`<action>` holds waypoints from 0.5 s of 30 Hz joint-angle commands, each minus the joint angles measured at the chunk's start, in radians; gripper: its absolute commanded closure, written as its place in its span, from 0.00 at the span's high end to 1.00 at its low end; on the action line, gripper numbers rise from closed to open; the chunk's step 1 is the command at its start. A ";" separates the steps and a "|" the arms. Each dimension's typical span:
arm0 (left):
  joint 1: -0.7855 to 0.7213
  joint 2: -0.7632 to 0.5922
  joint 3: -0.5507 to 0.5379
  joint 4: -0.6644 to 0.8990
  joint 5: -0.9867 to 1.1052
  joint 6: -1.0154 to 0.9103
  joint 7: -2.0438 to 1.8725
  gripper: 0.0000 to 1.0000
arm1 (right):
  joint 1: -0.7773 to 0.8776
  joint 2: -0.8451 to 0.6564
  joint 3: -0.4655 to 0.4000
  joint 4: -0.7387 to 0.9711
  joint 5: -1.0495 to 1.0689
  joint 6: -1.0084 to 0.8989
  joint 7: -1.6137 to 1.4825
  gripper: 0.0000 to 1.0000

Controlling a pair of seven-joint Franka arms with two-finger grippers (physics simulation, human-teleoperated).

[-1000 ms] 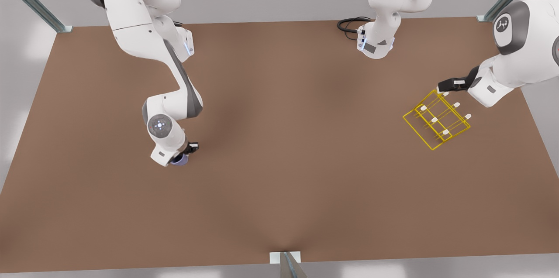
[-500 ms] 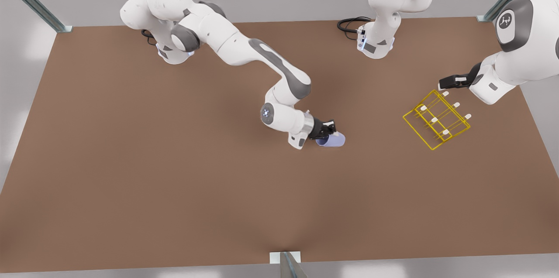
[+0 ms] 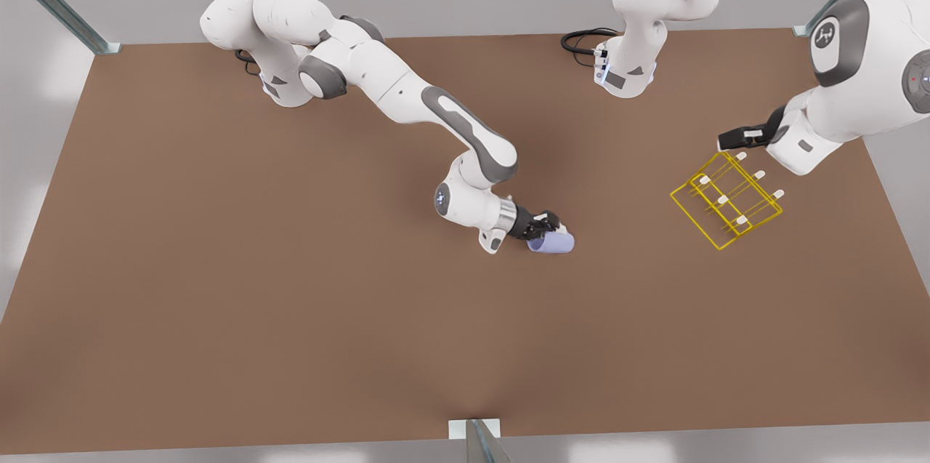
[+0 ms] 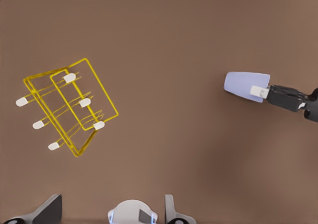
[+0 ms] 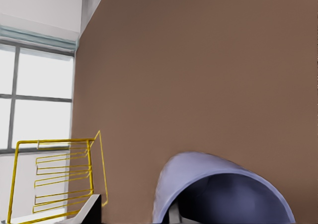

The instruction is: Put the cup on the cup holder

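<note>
Your right claw [image 3: 546,229] is open around the cup's wall mid-tabletop, well apart from the cup holder [image 3: 725,199]; placement remains. Your left claw [image 3: 732,139], spread apart, is waiting beside the holder.

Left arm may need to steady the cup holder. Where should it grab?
Probably the cup holder's outer frame wire, at the corner nearest the left gripper, coming from above with the open fingers straddling the wire. The white-tipped pegs crowd the middle.

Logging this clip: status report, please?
Right gripper open at the cup, mid-table. Left gripper open, waiting above the cup holder. Nothing between cup and holder.
</note>
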 commanded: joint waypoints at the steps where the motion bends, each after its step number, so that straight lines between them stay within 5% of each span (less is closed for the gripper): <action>1: -0.002 0.000 0.000 0.000 0.000 0.007 -0.060 1.00 | -0.002 -0.002 0.000 -0.003 0.004 0.010 -0.139 1.00; 7: -0.007 0.006 0.000 -0.023 0.000 0.026 -0.108 1.00 | -0.042 -0.026 0.000 -0.132 -0.002 0.004 -0.206 1.00; 15: -0.148 0.184 -0.217 -0.144 -0.001 0.453 -1.430 1.00 | -0.085 -0.126 0.000 -0.237 -0.008 -0.066 -0.206 1.00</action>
